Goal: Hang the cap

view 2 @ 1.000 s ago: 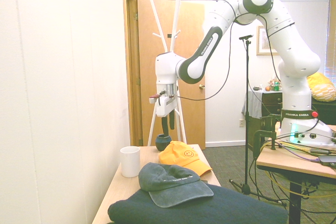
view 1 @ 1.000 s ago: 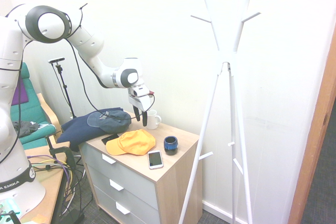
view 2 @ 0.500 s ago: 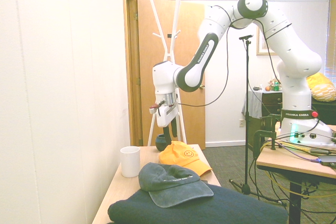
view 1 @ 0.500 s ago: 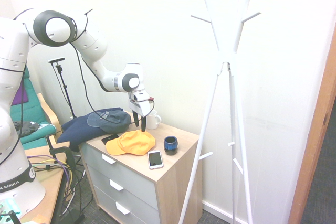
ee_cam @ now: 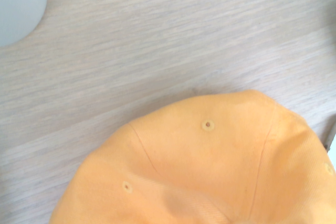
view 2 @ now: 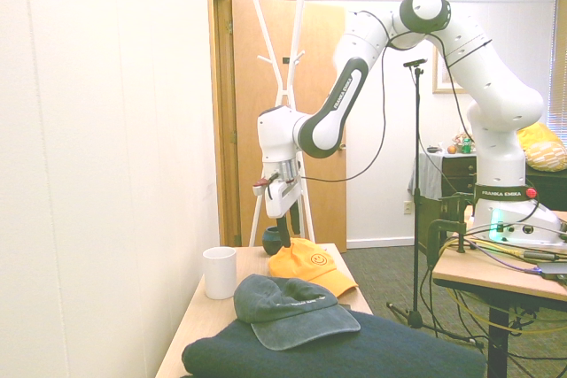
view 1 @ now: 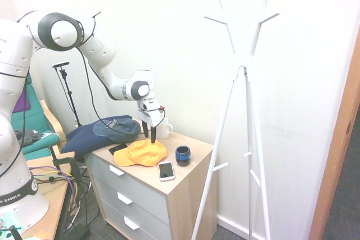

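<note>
The yellow-orange cap point(view 1: 143, 152) lies on the wooden dresser top point(view 1: 191, 170), brim toward the front left. From the other side the cap point(view 2: 310, 265) shows a small smiley face. Its crown point(ee_cam: 210, 166) fills the lower part of the wrist view. My gripper point(view 1: 149, 134) points down just above the rear of the crown, fingers open with nothing between them; in the second exterior view the gripper point(view 2: 283, 232) hangs just over the cap's far edge. The white coat stand point(view 1: 243, 82) rises to the right of the dresser.
A white mug point(view 1: 163, 128) stands behind the cap, a dark blue cup point(view 1: 182, 154) and a phone point(view 1: 166, 170) to its right. A dark blue-grey cap point(view 1: 117, 128) rests on folded navy clothing point(view 1: 87, 137) at the left end.
My gripper has come down toward the yellow-orange cap and now hangs just above its crown. The fingers stayed open, and nothing on the dresser has moved.
</note>
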Controlling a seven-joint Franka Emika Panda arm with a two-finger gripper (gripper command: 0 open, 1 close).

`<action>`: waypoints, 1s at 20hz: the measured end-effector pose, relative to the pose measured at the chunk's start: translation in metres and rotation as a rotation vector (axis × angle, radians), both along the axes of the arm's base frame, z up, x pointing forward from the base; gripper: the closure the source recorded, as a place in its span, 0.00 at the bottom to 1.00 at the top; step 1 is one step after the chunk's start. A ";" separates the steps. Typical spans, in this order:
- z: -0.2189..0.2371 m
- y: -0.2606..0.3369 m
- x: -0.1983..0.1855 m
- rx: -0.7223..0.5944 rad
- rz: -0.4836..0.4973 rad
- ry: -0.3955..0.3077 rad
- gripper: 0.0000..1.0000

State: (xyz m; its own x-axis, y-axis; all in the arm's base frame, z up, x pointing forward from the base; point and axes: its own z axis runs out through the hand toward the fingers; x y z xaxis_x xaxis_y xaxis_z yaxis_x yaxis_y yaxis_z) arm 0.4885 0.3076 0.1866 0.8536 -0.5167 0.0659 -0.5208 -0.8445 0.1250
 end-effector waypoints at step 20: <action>-0.005 -0.001 0.000 -0.009 0.000 0.000 1.00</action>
State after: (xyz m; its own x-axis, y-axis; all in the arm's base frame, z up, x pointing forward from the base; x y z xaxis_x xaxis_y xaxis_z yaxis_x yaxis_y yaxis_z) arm 0.4881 0.3063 0.1820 0.8536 -0.5161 0.0704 -0.5208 -0.8434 0.1324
